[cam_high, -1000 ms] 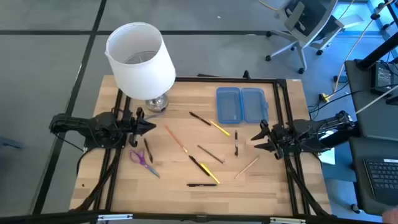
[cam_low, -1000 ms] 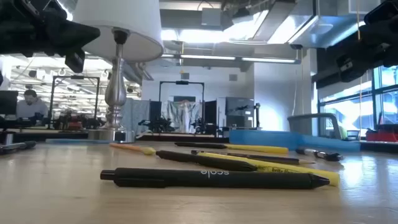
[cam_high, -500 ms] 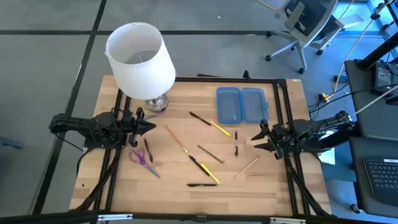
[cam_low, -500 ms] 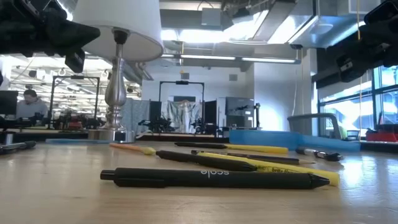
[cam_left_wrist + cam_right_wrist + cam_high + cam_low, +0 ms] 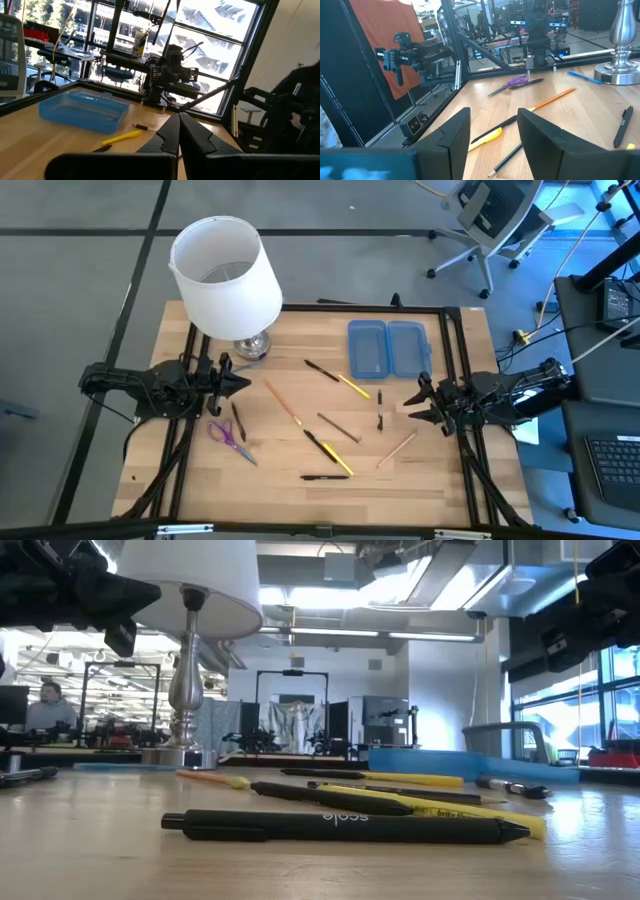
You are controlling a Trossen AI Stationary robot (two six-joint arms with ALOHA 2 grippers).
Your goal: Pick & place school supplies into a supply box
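Several pens and pencils [image 5: 330,425] lie flat and scattered across the middle of the wooden table, with purple-handled scissors [image 5: 228,434] near its left side. The blue supply box [image 5: 388,348] lies open at the far right, both halves flat on the table. My left gripper [image 5: 243,381] hovers shut at the table's left, above the scissors' far side. My right gripper [image 5: 410,406] hovers open at the right, near a black pen [image 5: 379,411] and a tan pencil [image 5: 398,448]. In the low view a black pen [image 5: 345,827] lies nearest, with a yellow one [image 5: 450,808] behind it.
A lamp with a white shade [image 5: 225,272] stands on a silver base [image 5: 250,345] at the far left corner. Black frame rails [image 5: 455,360] run along the table's left and right sides. Bare wood shows along the near edge [image 5: 300,505].
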